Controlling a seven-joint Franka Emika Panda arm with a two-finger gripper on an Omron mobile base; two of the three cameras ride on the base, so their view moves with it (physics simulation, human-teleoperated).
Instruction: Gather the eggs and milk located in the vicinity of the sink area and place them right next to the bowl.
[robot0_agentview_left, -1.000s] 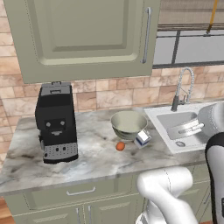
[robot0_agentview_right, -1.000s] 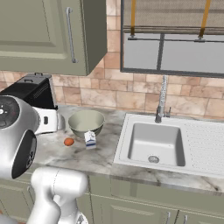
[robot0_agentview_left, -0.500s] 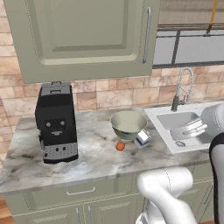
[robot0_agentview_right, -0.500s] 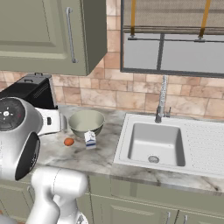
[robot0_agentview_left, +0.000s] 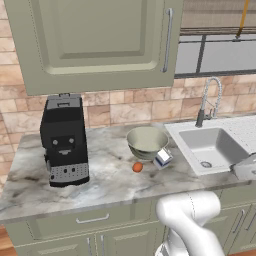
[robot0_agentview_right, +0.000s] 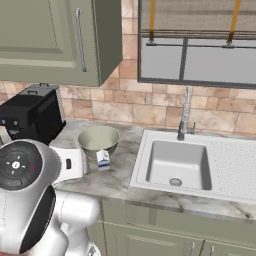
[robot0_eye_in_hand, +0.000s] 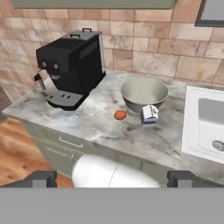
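The pale grey-green bowl (robot0_agentview_left: 146, 141) (robot0_agentview_right: 98, 140) (robot0_eye_in_hand: 144, 92) stands on the marble counter, left of the white sink (robot0_agentview_left: 210, 147) (robot0_agentview_right: 177, 165) (robot0_eye_in_hand: 205, 127). The small orange-brown egg (robot0_agentview_left: 137, 167) (robot0_eye_in_hand: 120, 115) lies just in front of the bowl. The white and blue milk carton (robot0_agentview_left: 162, 158) (robot0_agentview_right: 103, 159) (robot0_eye_in_hand: 149, 114) stands against the bowl's front right side. In the hand view my gripper (robot0_eye_in_hand: 111, 179) is open, its fingertips (robot0_eye_in_hand: 39, 178) wide apart with nothing between them. It is pulled back from the counter's front edge, well short of the egg and the milk.
A black coffee machine (robot0_agentview_left: 64, 140) (robot0_agentview_right: 31, 114) (robot0_eye_in_hand: 70, 65) stands at the counter's left end. A chrome gooseneck faucet (robot0_agentview_left: 207, 102) (robot0_agentview_right: 185, 115) rises behind the sink, with a ribbed drainboard (robot0_agentview_right: 235, 167) to its right. Wall cabinets (robot0_agentview_left: 100, 40) hang above, drawers below.
My arm has swung lower and back, away from the counter, in both base views. The bowl, egg and milk have stayed where they were. The gripper has stayed open.
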